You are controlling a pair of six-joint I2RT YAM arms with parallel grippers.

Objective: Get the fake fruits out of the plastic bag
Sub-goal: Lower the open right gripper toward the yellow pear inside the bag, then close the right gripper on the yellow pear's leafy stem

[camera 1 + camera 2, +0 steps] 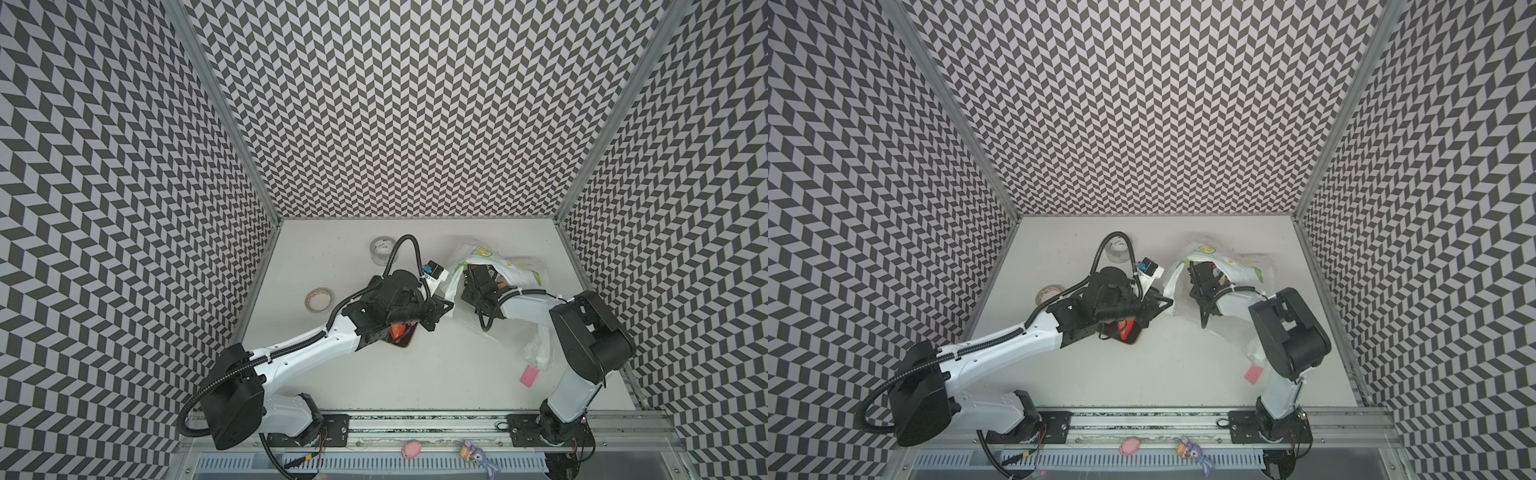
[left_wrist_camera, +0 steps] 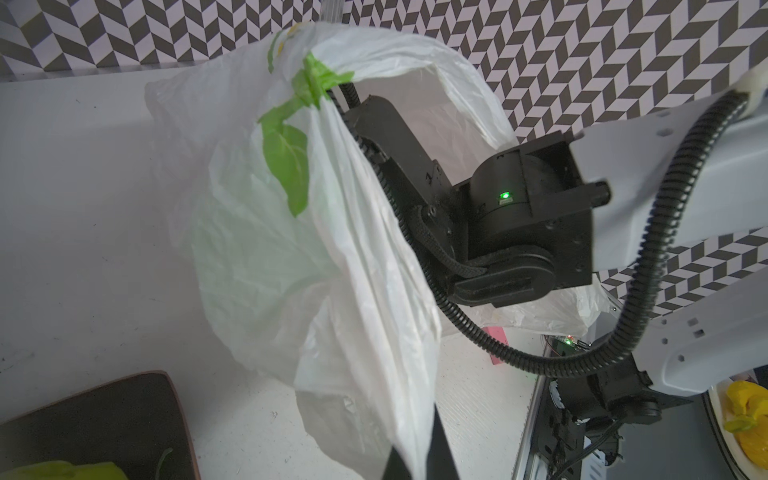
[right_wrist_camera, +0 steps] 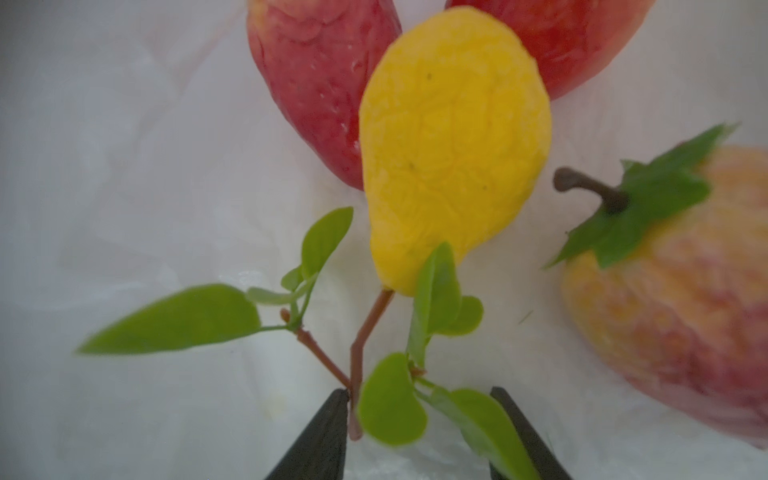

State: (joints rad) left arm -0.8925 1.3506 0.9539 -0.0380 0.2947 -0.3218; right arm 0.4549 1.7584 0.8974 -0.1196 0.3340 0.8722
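The white plastic bag with green and yellow print lies at the back right of the table. My left gripper is shut on a pulled-up edge of the bag, and holds its mouth open. My right gripper reaches inside, open, with the brown stem and green leaves of a yellow pear between its fingers. The stem touches one finger. Two red fruits lie behind the pear, and a pinkish-orange one lies beside it. Another red fruit rests on a dark plate under my left arm.
A clear tape roll and a beige tape roll lie at the back left. A pink block sits by the right arm, near a trailing part of the bag. A pink toy pig and a purple toy lie on the front rail.
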